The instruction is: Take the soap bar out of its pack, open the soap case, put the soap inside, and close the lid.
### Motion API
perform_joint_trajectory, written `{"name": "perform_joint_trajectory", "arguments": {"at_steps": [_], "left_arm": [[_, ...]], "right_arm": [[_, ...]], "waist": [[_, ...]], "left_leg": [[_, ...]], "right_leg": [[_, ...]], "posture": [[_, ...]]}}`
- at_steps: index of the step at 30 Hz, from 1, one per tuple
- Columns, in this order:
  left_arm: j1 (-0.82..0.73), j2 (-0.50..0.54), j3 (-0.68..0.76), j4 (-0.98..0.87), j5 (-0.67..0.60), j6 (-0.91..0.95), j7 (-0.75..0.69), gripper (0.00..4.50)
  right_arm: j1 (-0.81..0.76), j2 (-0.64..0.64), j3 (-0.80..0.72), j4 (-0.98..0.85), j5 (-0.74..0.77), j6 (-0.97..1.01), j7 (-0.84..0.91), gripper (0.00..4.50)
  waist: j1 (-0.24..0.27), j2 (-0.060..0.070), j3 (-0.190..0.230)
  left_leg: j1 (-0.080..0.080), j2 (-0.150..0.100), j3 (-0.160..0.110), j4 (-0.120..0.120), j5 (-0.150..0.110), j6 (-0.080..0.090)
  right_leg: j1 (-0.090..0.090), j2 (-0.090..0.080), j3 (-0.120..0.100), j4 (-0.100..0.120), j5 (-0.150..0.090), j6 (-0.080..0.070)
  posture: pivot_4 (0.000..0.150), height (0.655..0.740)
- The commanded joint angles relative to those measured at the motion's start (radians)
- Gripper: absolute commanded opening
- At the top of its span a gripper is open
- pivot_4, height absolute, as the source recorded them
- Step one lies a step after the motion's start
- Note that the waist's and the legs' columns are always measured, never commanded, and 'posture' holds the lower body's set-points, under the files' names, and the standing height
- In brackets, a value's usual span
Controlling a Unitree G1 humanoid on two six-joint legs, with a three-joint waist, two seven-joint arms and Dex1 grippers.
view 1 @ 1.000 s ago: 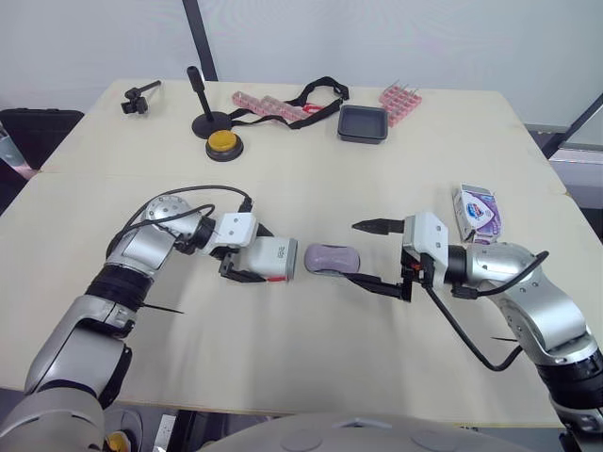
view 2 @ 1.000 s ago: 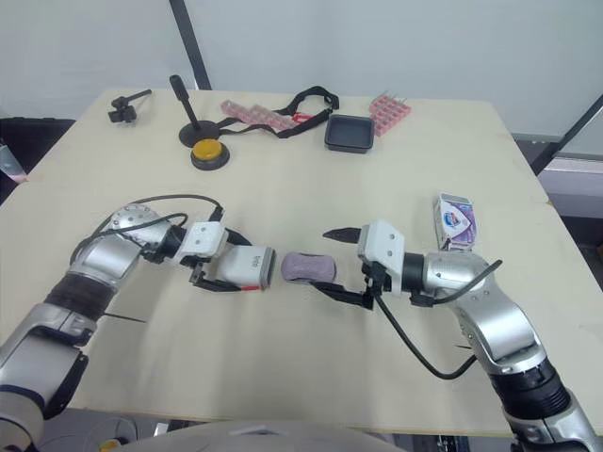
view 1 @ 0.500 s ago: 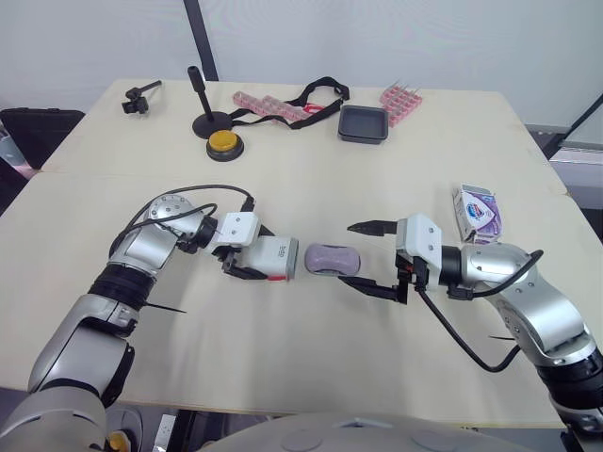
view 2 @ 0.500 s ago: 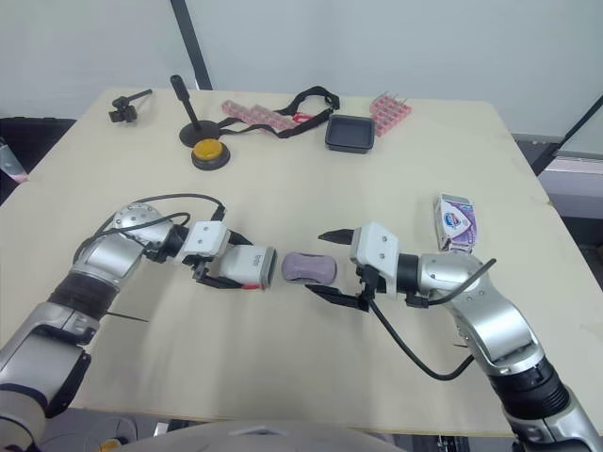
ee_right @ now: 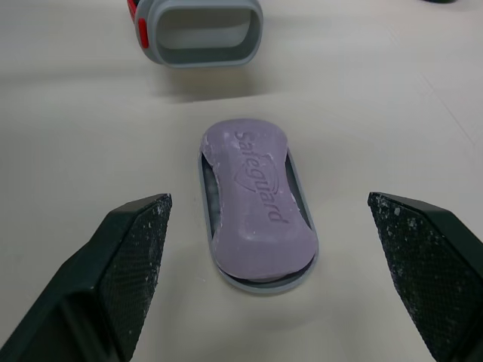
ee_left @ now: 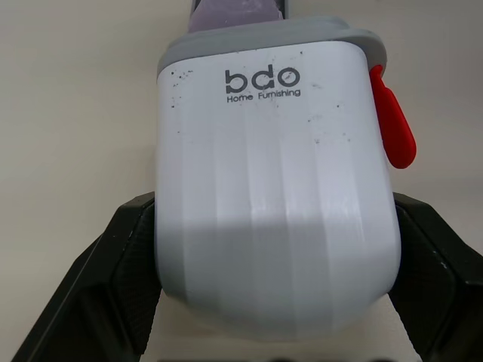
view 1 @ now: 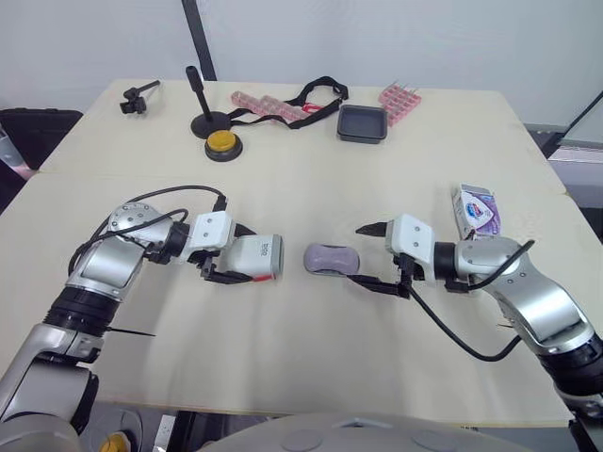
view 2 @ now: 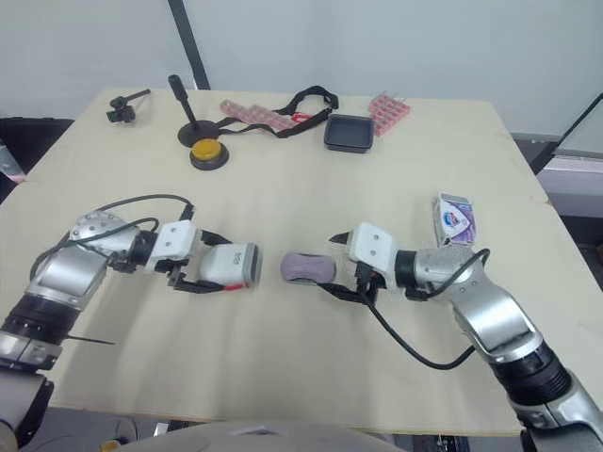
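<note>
Bare soap point(view 1: 331, 256) awaits its cover point(view 1: 262, 258)
The left end effector point(view 1: 234, 256) grips it, the right end effector point(view 1: 358, 254) gapes open; misaligned, the cover could shove the soap sideways.

Robotics test lab: a bare pale table point(view 1: 311, 367) before a blank white wall point(view 1: 396, 38), with a yellow push button point(view 1: 223, 143), a black stand point(view 1: 203, 108), a black tray point(view 1: 363, 123) and pink racks point(view 1: 399, 102) along its far edge.

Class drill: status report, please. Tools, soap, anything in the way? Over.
Left tool shut on cover, its mouth facing soap. Right tool open, astride soap on tray. Nothing between cover and soap.
</note>
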Motion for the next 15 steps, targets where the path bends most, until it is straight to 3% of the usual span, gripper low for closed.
{"name": "perform_joint_trajectory", "arguments": {"at_steps": [1,15], "left_arm": [[0.017,0.018,0.041,-0.048,-0.019,0.014,0.029,3.48],[0.078,0.021,0.044,-0.099,-0.013,0.019,0.093,3.48]], "right_arm": [[-0.065,-0.009,0.053,0.022,-0.045,0.041,0.009,4.50],[-0.218,0.009,0.194,0.155,-0.138,0.079,0.096,4.50]], "waist": [[-0.004,0.000,0.000],[-0.007,0.000,0.000]], "left_leg": [[0.000,0.000,0.000,0.000,0.000,0.000],[0.001,0.000,0.000,-0.001,0.000,0.000]], "right_leg": [[0.000,0.000,0.000,0.000,0.000,0.000],[0.000,0.000,-0.001,-0.001,0.000,0.000]], "posture": [[0.150,0.7395],[0.150,0.7395]]}}
